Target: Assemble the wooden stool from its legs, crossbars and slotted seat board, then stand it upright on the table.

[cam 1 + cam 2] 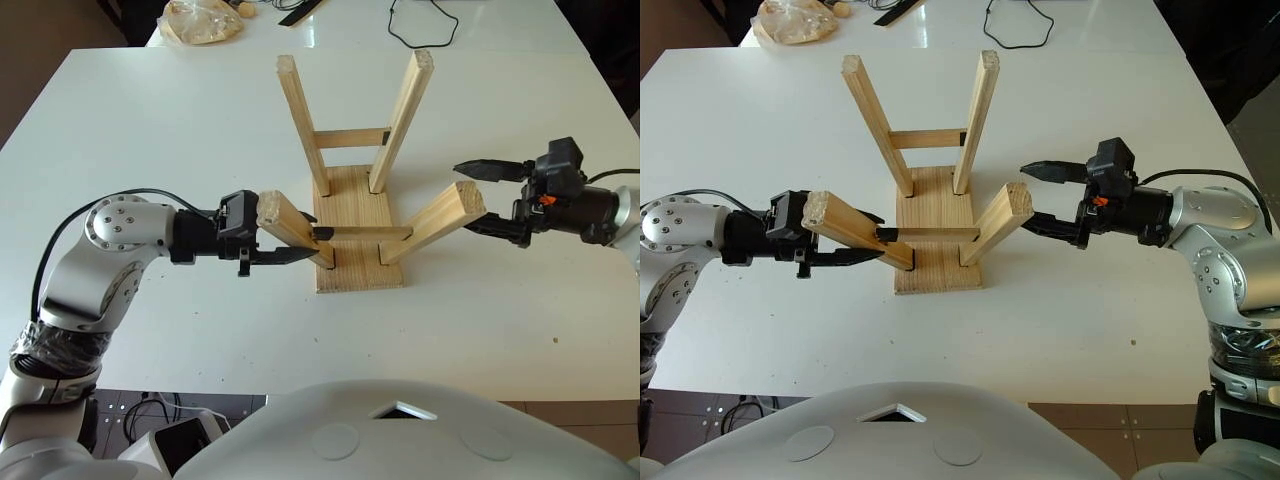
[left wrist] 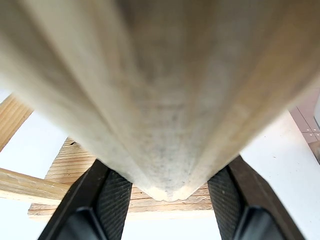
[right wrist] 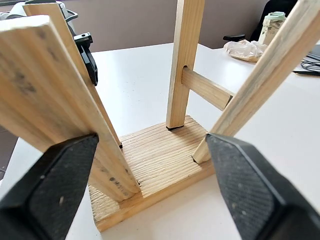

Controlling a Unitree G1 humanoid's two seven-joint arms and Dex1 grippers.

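Note:
The wooden stool lies upside down on the white table [image 1: 150, 130], its slotted seat board [image 1: 355, 200] flat and all legs pointing up. The far legs [image 1: 303, 125] are joined by a crossbar [image 1: 350, 138]. A second crossbar [image 1: 365, 234] links the two near legs, which lean outward. My left gripper [image 1: 300, 243] is shut on the near-left leg [image 1: 290, 222]; its pads [image 2: 115, 200] flank the wood. My right gripper [image 1: 462, 196] is open, its fingers [image 3: 60, 195] beside the near-right leg [image 1: 440, 222].
A crumpled plastic bag [image 1: 203, 20], a black cable [image 1: 420, 25] and a dark flat object [image 1: 300, 10] lie at the far edge of the table. Bare tabletop surrounds the stool on the near side and on both flanks.

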